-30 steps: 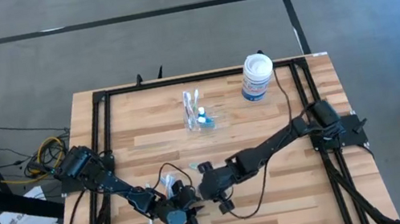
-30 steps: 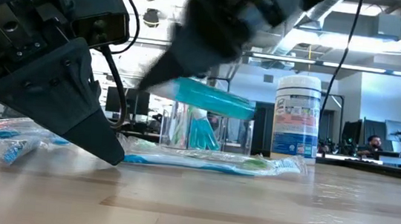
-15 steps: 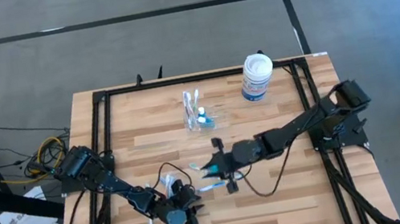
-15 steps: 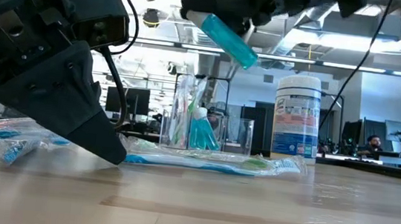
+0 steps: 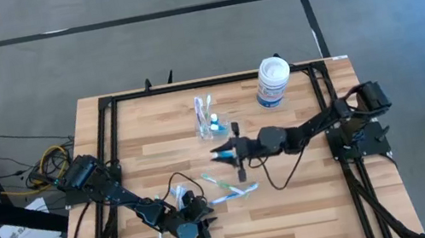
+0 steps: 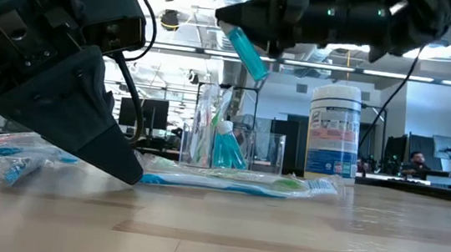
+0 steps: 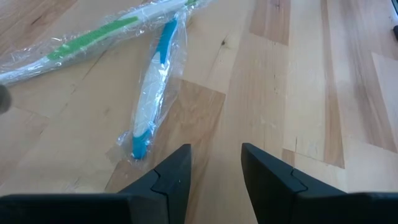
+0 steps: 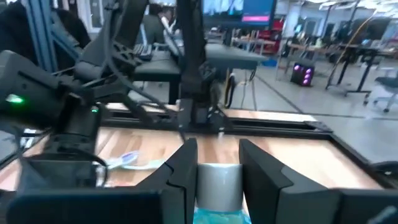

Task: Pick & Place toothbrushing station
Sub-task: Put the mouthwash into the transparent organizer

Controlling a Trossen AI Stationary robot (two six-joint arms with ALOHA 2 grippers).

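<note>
The toothbrushing station (image 5: 207,120), a clear organizer holding toothbrushes, stands on its base at the far middle of the table; the low view shows the station (image 6: 216,138) too. My right gripper (image 5: 223,153) hovers just on its near side, pointing level and shut on a teal tube (image 6: 247,53). My left gripper (image 5: 193,228) stands open, low over the near left of the table, with nothing between its fingers (image 7: 214,171). Wrapped toothbrushes (image 7: 149,106) lie flat on the wood ahead of it. My right gripper pinches the teal tube between its two fingers (image 8: 186,171), with the tube's grey cap end (image 8: 217,183) showing between them. The fingers come level from the table's right side. The tube is lifted clear of the table, and its teal body (image 6: 253,62) slants down below the fingers.
A white jar with a blue label (image 5: 273,80) stands at the far right, beside the station. Two wrapped toothbrushes lie between the two grippers, and others lie by my left gripper (image 5: 175,196). A black frame (image 5: 104,146) runs around the table.
My right gripper has gone from beside my left gripper toward the table's far edge and the station, rising well up. It has tipped from pointing down to pointing level. The teal tube has gone with it and has swung from level to slanting.
</note>
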